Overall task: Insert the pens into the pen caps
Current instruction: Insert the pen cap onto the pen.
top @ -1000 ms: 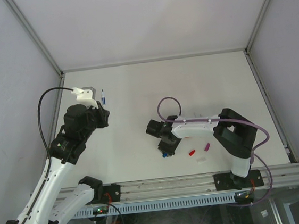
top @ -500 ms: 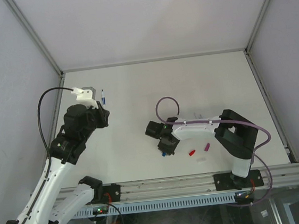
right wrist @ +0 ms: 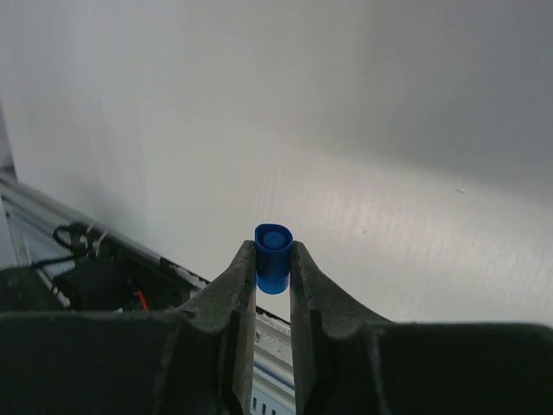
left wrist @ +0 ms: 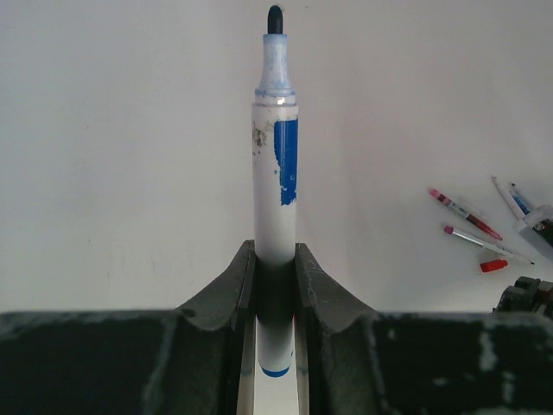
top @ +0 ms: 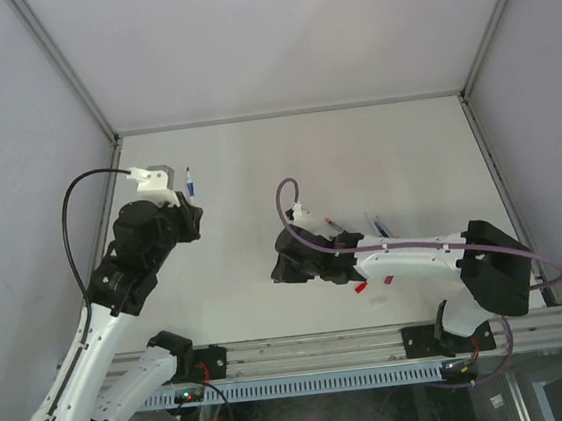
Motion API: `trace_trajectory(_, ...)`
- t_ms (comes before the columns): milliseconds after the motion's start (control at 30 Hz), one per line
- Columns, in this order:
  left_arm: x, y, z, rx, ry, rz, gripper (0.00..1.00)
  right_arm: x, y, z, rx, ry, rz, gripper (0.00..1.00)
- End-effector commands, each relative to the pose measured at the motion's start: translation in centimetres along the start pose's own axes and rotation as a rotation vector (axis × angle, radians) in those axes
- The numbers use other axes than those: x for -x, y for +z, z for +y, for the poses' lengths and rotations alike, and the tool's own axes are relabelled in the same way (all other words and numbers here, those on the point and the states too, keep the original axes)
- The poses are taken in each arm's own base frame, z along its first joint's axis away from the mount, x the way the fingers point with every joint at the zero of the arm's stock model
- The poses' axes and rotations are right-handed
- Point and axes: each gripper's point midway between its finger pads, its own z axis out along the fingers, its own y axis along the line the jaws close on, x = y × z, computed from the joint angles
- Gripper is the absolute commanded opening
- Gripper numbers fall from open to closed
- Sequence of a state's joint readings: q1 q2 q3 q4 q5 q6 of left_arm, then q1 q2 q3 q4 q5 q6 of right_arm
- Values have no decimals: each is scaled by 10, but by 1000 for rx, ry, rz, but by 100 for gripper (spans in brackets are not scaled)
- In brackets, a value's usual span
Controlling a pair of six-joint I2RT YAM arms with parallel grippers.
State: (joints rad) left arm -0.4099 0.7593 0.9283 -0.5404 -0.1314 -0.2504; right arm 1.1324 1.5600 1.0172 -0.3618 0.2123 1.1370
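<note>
Left wrist view, centre frame: the left gripper point(left wrist: 275, 264) clamps an upright white, blue-labelled plastic marker pen point(left wrist: 276, 164), while in the right wrist view the right gripper point(right wrist: 273, 270) pinches a stubby blue plastic cap point(right wrist: 274, 246) mid-frame.

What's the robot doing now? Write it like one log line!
left gripper: shut on blue pen, tip bare | right gripper: shut on blue cap | pen and cap: apart | table: red cap loose

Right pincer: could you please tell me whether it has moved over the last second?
Yes. In the top view the right pincer, shut on the blue cap, has shifted left, away from the red cap.
</note>
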Motion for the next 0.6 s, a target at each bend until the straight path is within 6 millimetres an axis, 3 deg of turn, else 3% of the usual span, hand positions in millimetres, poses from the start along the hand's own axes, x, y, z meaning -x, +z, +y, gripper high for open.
trace_trajectory(0, 5, 1, 2, -3, 10, -37, 0, 14, -22, 53, 351, -176, -61, 0)
trace_trajectory(267, 3, 5, -1, -22, 10, -22, 0, 33, -52, 36, 345, -405, -183, 0)
trace_trajectory(567, 7, 3, 6, 2, -21, -30, 0, 68, -94, 9, 391, -369, -421, 0)
